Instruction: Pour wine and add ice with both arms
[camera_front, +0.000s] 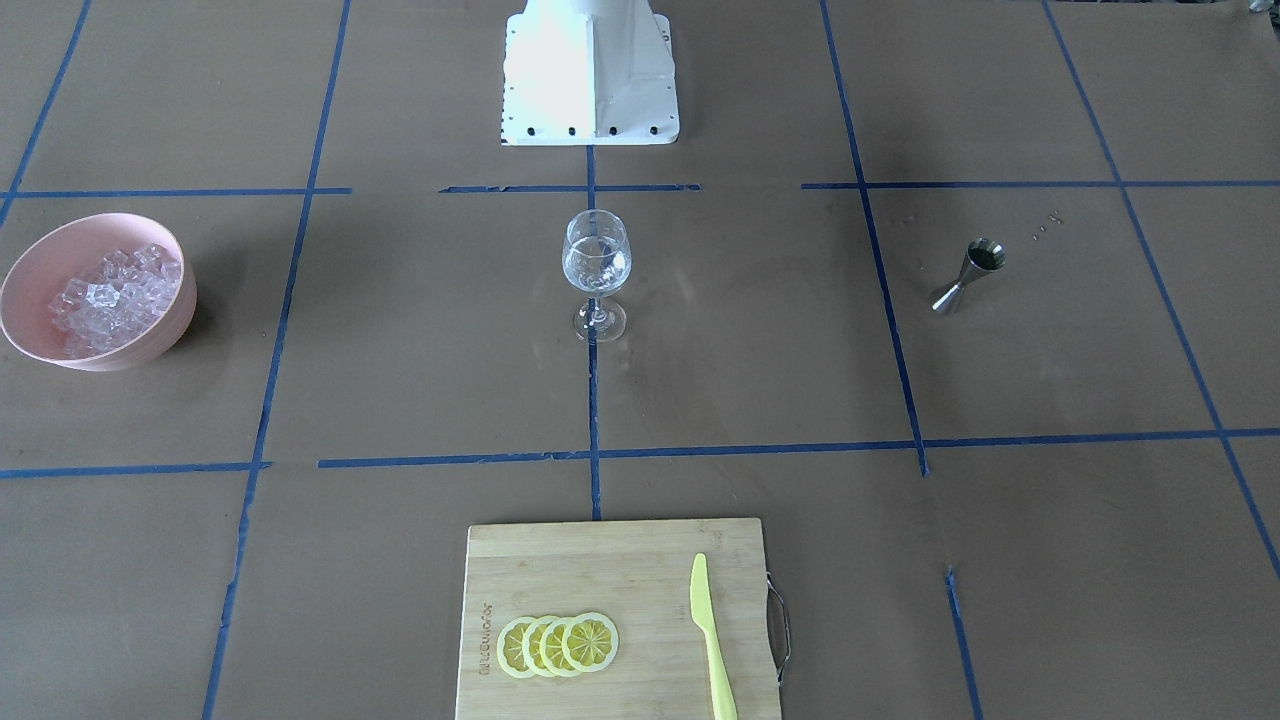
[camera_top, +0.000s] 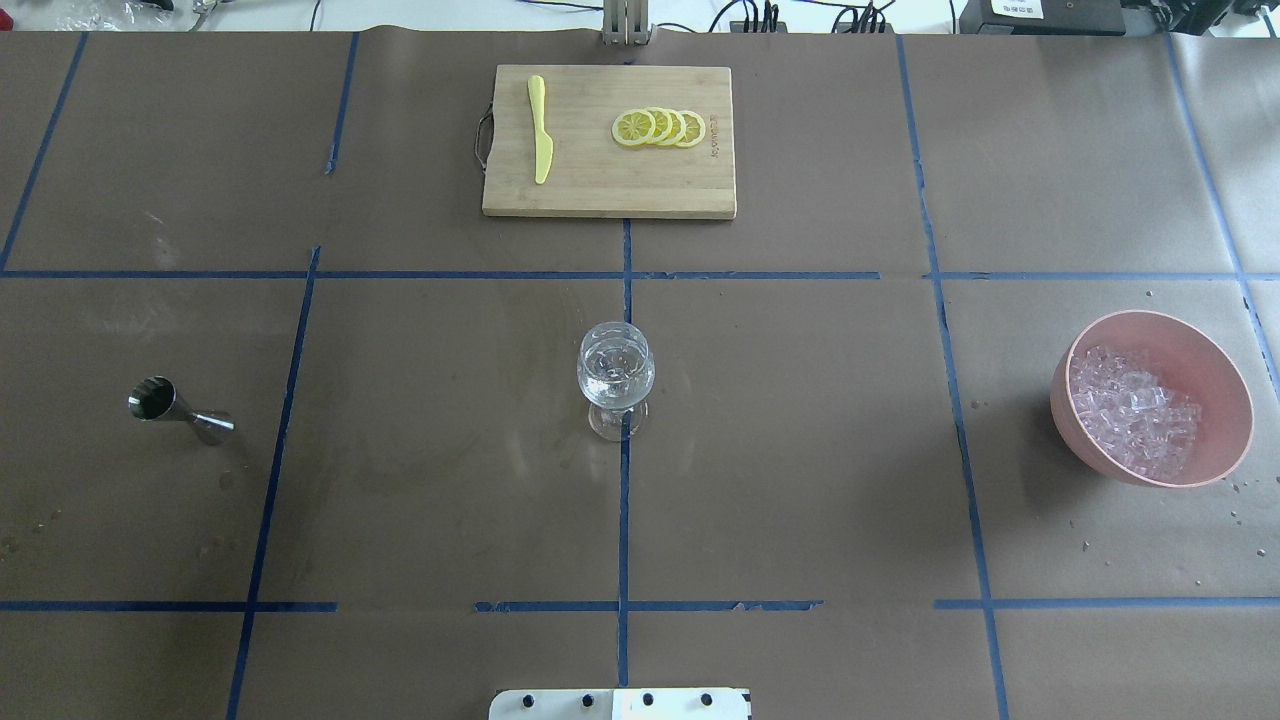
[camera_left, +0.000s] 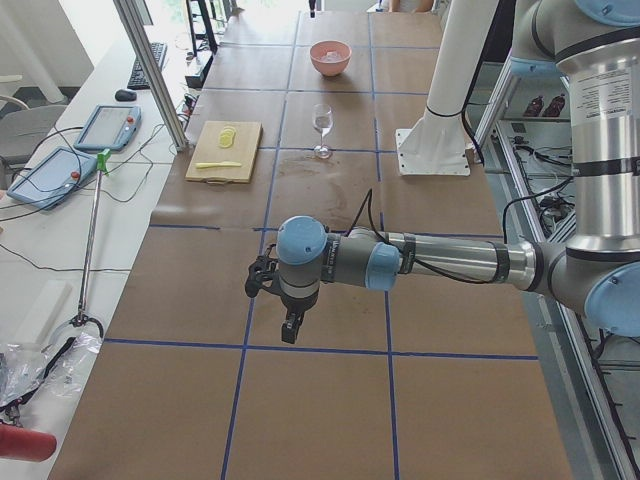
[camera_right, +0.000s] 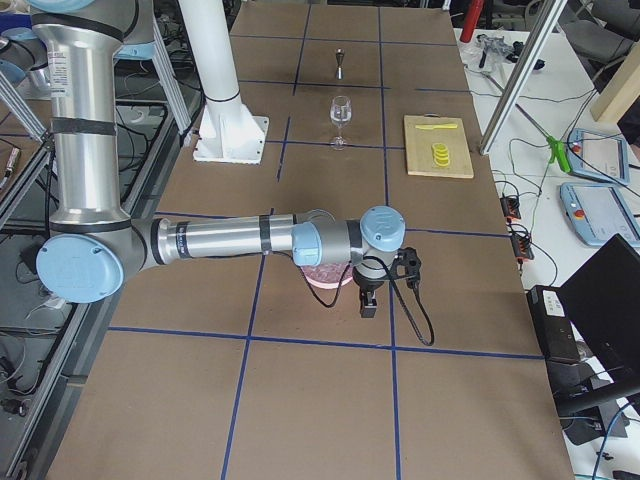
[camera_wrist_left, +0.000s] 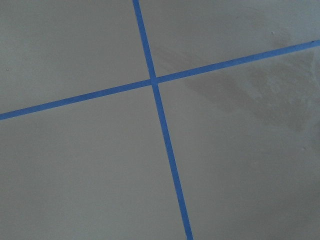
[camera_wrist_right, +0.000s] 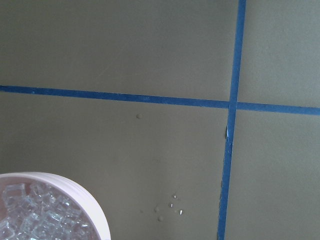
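A stemmed glass stands at the table's middle with a little clear wine in its bowl. A pink bowl holds a heap of clear ice cubes; its rim and ice show in the right wrist view. A steel jigger stands on the left arm's side. The left gripper hangs over bare table. The right gripper hangs beside the bowl. I cannot tell whether either is open or shut.
A wooden cutting board at the far side carries lemon slices and a yellow-green knife. The white pedestal stands at the robot's side. Blue tape lines cross the brown table cover.
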